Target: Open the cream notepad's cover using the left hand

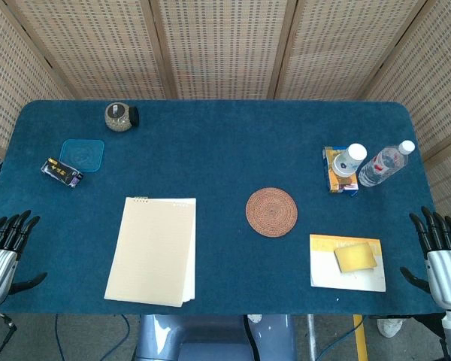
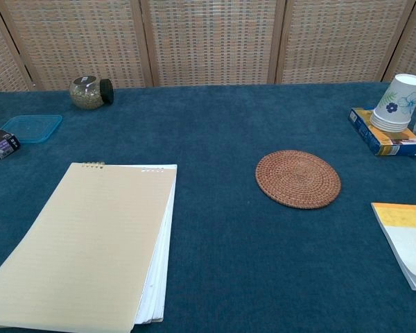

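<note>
The cream notepad (image 1: pixel 152 250) lies flat and closed on the blue table, left of centre, with its spiral binding at the far edge. In the chest view the notepad (image 2: pixel 90 243) fills the lower left, white pages showing under its cover along the right side. My left hand (image 1: pixel 4 252) hovers at the table's left front edge, well left of the notepad, fingers spread and holding nothing. My right hand (image 1: pixel 442 252) sits at the right front edge, fingers apart and empty. Neither hand shows in the chest view.
A woven coaster (image 1: pixel 271 212) lies at centre. A yellow-topped pad (image 1: pixel 347 262) with a yellow sponge sits front right. Far right stand a paper cup on a box (image 1: pixel 340 171) and a water bottle (image 1: pixel 385 164). Far left: a jar (image 1: pixel 120 116), blue lid (image 1: pixel 82 155), small packet (image 1: pixel 62 172).
</note>
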Controlling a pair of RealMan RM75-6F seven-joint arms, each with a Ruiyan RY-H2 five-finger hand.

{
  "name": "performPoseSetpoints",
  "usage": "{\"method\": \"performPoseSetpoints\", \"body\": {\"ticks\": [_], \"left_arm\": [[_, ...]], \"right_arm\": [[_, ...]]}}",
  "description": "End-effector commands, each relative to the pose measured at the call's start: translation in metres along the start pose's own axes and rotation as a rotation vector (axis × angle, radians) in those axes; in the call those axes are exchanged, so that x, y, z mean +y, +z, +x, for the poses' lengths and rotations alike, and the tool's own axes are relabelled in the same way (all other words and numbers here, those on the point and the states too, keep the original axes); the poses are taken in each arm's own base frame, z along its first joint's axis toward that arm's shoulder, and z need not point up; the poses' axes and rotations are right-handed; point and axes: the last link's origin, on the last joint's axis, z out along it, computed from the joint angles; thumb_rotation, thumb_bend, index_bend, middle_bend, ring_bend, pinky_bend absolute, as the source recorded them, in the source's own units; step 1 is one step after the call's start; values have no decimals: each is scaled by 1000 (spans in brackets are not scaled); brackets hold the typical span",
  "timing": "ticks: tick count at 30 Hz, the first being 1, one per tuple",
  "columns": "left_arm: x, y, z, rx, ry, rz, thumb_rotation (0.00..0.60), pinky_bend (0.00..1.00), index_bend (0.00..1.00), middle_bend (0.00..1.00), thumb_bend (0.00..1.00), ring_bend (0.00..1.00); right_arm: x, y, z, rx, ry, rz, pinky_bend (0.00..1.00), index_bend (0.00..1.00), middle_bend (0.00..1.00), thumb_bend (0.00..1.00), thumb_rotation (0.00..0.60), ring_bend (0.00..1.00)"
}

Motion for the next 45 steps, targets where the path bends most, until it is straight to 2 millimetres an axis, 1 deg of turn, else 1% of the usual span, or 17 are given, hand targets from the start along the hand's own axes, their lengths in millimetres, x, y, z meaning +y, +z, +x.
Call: {"method": "performPoseSetpoints", "body": {"ticks": [1, 8, 10, 12, 13, 16, 18, 19, 20, 21, 25, 31, 35, 42, 45], "left_arm": [[0, 0, 0, -1, 0, 0, 600, 0, 0, 0, 0, 0], [2, 1, -5, -21, 6, -17, 600, 0, 0, 0, 0, 0], [6, 1, -10, -38, 13, -44, 600, 0, 0, 0, 0, 0], [12, 3, -19, -62, 23, -91, 600, 0, 0, 0, 0, 0], [16, 3, -24, -77, 27, -116, 600, 0, 0, 0, 0, 0], [31, 6, -51, -151, 29, -218, 600, 0, 0, 0, 1, 0], [40, 7, -71, -202, 46, -289, 600, 0, 0, 0, 41, 0], [43, 8, -79, -219, 48, -316, 600, 0, 0, 0, 82, 0], [49, 9, -92, -253, 47, -356, 600, 0, 0, 0, 118, 0], [53, 10, -100, -270, 41, -380, 600, 0, 0, 0, 142, 0], [60, 13, -120, -302, 31, -436, 600, 0, 0, 0, 166, 0], [70, 10, -134, -331, 42, -489, 600, 0, 0, 0, 172, 0], [73, 9, -141, -342, 69, -505, 600, 0, 0, 0, 216, 0], [80, 13, -143, -316, 76, -518, 600, 0, 0, 0, 269, 0], [82, 14, -145, -320, 83, -520, 600, 0, 0, 0, 272, 0]], "right_arm": [[0, 0, 0, 0, 0, 0, 0, 0, 0, 0, 600, 0], [0, 0, -1, -4, 0, 1, 0, 0, 0, 0, 600, 0], [-1, 0, -1, -5, 2, 2, 0, 0, 0, 0, 600, 0], [-1, 0, -1, -6, 3, 1, 0, 0, 0, 0, 600, 0], [-1, 0, -1, -7, 3, 1, 0, 0, 0, 0, 600, 0], [0, 1, -1, -9, 4, -5, 0, 0, 0, 0, 600, 0], [1, 2, -1, -9, 5, -10, 0, 0, 0, 0, 600, 0], [2, 2, -1, -10, 6, -12, 0, 0, 0, 0, 600, 0], [2, 1, -1, -11, 7, -13, 0, 0, 0, 0, 600, 0], [2, 2, -2, -12, 7, -12, 0, 0, 0, 0, 600, 0], [3, 2, -2, -14, 7, -13, 0, 0, 0, 0, 600, 0], [4, 3, -3, -20, 9, -18, 0, 0, 0, 0, 600, 0], [4, 3, -3, -21, 11, -17, 0, 0, 0, 0, 600, 0], [5, 4, -3, -24, 13, -19, 0, 0, 0, 0, 600, 0], [5, 4, -3, -25, 12, -20, 0, 0, 0, 0, 600, 0]]}}
